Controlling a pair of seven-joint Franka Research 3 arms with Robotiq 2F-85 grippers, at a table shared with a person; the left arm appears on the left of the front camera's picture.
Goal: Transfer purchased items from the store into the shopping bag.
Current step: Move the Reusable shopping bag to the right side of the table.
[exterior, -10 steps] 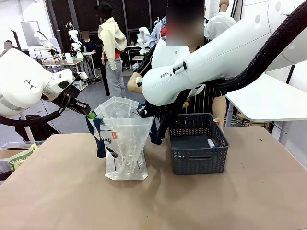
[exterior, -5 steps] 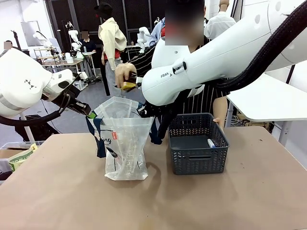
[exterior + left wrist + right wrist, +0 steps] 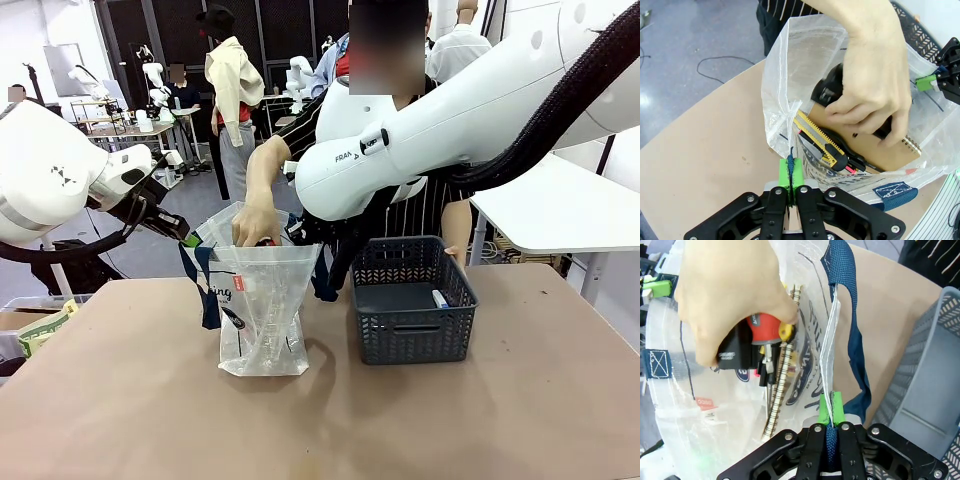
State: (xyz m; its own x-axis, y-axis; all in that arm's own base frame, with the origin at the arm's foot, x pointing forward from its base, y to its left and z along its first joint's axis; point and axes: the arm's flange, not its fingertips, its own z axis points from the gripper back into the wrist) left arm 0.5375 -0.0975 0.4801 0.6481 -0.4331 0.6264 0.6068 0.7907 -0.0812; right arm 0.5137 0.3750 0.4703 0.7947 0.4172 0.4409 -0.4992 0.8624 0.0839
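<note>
The shopping bag (image 3: 262, 300) stands open on the table, translucent with navy handles. My left gripper (image 3: 793, 172) is shut on its rim at one side, and it also appears from the front (image 3: 191, 238). My right gripper (image 3: 830, 407) is shut on the opposite rim, on the navy strap (image 3: 844, 290). A person's hand (image 3: 252, 223) reaches into the bag's mouth with a black and red item (image 3: 757, 330). A yellow and black knife (image 3: 819, 142) and a brown spiral notebook (image 3: 882, 156) lie inside. In the dark grey basket (image 3: 413, 325) lies a small item with a blue end (image 3: 440, 298).
The basket stands just right of the bag, close to my right arm (image 3: 470, 110). The person stands at the far side behind both. A white side table (image 3: 560, 205) is at the right. Bare tabletop (image 3: 320, 430) lies in front.
The person's hand, raised above the bag with an item half a second ago, has come down into the bag's mouth. Both grippers have stayed where they were on the rim.
</note>
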